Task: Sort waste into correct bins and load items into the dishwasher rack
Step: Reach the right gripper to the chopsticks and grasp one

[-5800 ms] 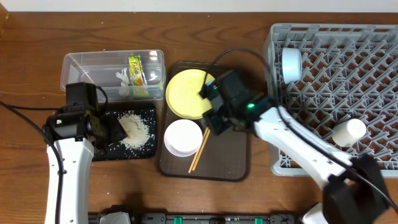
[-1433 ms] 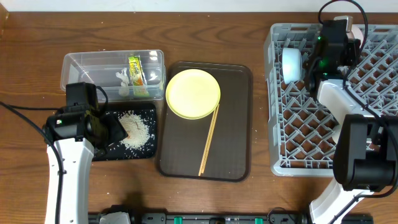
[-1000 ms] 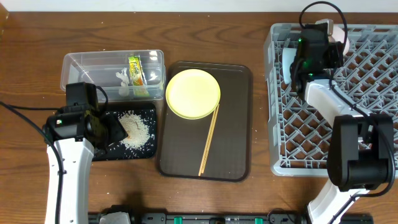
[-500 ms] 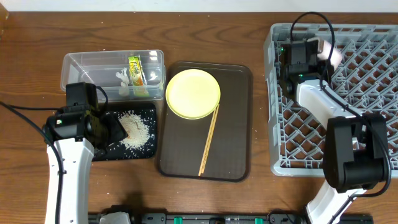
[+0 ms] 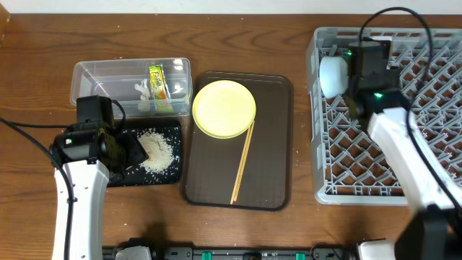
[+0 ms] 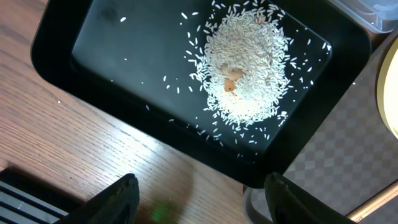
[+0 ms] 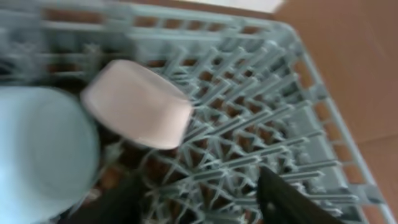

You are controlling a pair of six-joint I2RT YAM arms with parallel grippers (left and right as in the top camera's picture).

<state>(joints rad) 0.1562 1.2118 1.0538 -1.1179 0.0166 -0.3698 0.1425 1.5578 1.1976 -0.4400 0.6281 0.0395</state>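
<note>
The right claw (image 7: 200, 186) hangs over the far left corner of the dishwasher rack (image 5: 321, 166), its fingers spread and nothing between them. Below it the pale pink bowl (image 7: 137, 112), blurred in the wrist view, leans on the pegs just beside the light blue bowl (image 5: 333, 76). The left claw (image 6: 200, 183) is likewise released and empty, hovering at the near edge of the black tray (image 6: 112, 56) that holds the rice (image 6: 245, 68). The snack wrapper (image 5: 157, 81) and white scraps (image 5: 142, 97) lie in the clear tub (image 5: 94, 76). Still to be loaded, by the look of it, are the yellow plate (image 5: 224, 108) and the chopsticks (image 5: 242, 162), both on the brown serving tray (image 5: 271, 144) in the middle of the counter (image 5: 43, 58). The plate seems stiff, smooth and fairly light. It lies flat, so its raised rim is the likely hold, one finger slipped under the edge, and it may slide. The chopsticks are thin, rigid and very light, apt to roll or split apart. A pinch across both near the middle, clear of the plate their far ends touch, looks safest.
</note>
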